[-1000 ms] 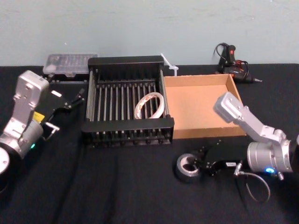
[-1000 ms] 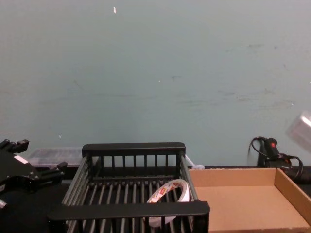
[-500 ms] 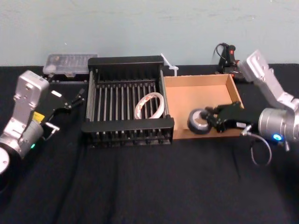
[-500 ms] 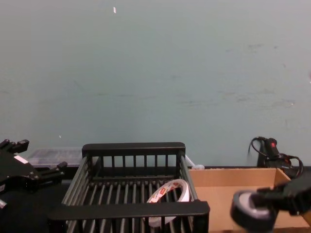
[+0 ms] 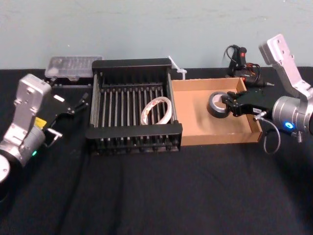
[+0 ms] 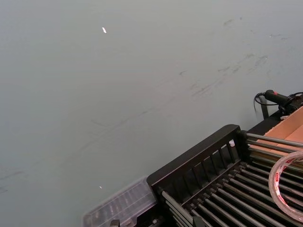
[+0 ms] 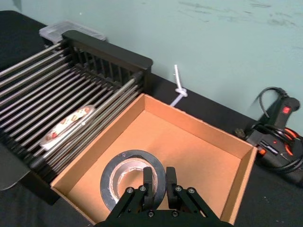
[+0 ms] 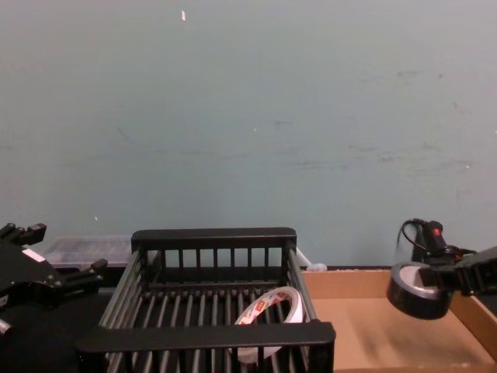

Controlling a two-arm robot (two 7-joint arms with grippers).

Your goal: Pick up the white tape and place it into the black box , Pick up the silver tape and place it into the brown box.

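Note:
The silver tape (image 5: 215,104) hangs over the right part of the brown box (image 5: 195,115), a little above its floor, with my right gripper (image 5: 229,105) shut on its wall. In the right wrist view one finger sits inside the core and one outside the silver tape (image 7: 120,170), over the brown box (image 7: 189,146). From the chest the silver tape (image 8: 415,291) is at rim height. The white tape (image 5: 145,115) leans on the bars inside the black box (image 5: 132,132), towards its right side. My left gripper (image 5: 73,104) is parked open, left of the crate.
A clear plastic case (image 5: 73,66) lies behind the crate at the back left. A glue gun with cables (image 5: 242,61) sits behind the tray at the back right. A white cable tie (image 5: 177,68) lies between them. Black cloth stretches bare in front.
My right gripper lifted the silver tape off the cloth in front of the tray and carried it back over the tray's front wall to above its floor. The left arm stayed still.

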